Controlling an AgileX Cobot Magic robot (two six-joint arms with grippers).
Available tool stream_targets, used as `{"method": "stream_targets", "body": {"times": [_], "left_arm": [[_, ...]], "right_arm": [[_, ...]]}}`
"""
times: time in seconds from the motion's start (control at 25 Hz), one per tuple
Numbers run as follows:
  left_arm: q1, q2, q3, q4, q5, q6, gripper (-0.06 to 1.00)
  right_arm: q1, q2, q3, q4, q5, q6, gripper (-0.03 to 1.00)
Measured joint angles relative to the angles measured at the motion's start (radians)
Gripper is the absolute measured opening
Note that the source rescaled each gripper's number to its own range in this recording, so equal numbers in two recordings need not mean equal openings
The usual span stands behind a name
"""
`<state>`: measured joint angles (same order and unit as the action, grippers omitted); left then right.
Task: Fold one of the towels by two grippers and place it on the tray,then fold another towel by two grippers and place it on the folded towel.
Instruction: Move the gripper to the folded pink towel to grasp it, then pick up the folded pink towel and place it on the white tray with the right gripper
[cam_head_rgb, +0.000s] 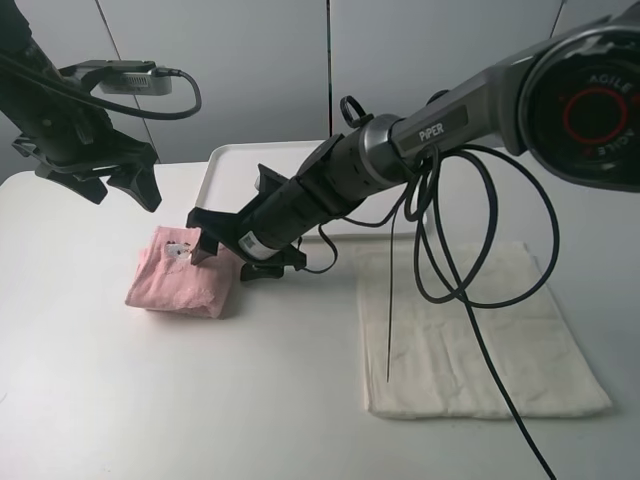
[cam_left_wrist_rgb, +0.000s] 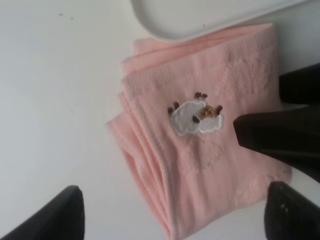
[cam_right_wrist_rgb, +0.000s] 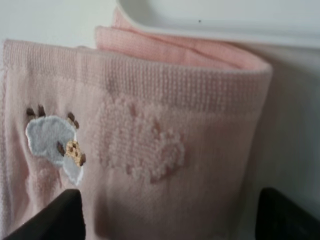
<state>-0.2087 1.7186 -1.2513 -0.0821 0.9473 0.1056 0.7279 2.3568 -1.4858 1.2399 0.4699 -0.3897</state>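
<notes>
A pink towel (cam_head_rgb: 178, 275) lies folded on the table just in front of the white tray (cam_head_rgb: 228, 162), with a sheep patch on its top. My right gripper (cam_head_rgb: 231, 254) reaches across the middle and is open low over the towel's right part. In the right wrist view its dark fingertips (cam_right_wrist_rgb: 47, 220) stand wide apart over the pink towel (cam_right_wrist_rgb: 165, 150). My left gripper (cam_head_rgb: 120, 188) is open and empty, raised above and behind the towel. The left wrist view looks down on the pink towel (cam_left_wrist_rgb: 200, 145). A white towel (cam_head_rgb: 480, 330) lies flat at the right.
The tray's rim shows in the left wrist view (cam_left_wrist_rgb: 200, 22) and in the right wrist view (cam_right_wrist_rgb: 225, 22), touching the pink towel's far edge. The right arm's black cables (cam_head_rgb: 450, 250) hang over the white towel. The right gripper's finger (cam_left_wrist_rgb: 280, 135) shows in the left wrist view.
</notes>
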Motion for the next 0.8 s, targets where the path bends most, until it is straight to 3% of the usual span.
{"method": "stream_targets", "body": {"times": [0.12, 0.2, 0.36, 0.44, 0.48, 0.8], "left_arm": [[0.000, 0.000, 0.000, 0.000, 0.000, 0.000, 0.93], [0.000, 0.000, 0.000, 0.000, -0.001, 0.000, 0.93], [0.000, 0.000, 0.000, 0.000, -0.003, 0.000, 0.93], [0.000, 0.000, 0.000, 0.000, -0.003, 0.000, 0.93], [0.000, 0.000, 0.000, 0.000, -0.003, 0.000, 0.93], [0.000, 0.000, -0.002, -0.002, 0.003, 0.000, 0.93]], "right_arm": [[0.000, 0.000, -0.002, -0.002, -0.007, 0.008, 0.72], [0.000, 0.001, -0.002, -0.020, -0.017, 0.010, 0.64], [0.009, 0.012, -0.002, -0.068, -0.037, 0.010, 0.34], [0.021, 0.012, -0.002, -0.092, -0.050, 0.010, 0.11], [0.026, 0.012, -0.002, -0.099, -0.054, 0.010, 0.06], [0.039, 0.008, -0.002, -0.103, -0.052, 0.010, 0.05]]}}
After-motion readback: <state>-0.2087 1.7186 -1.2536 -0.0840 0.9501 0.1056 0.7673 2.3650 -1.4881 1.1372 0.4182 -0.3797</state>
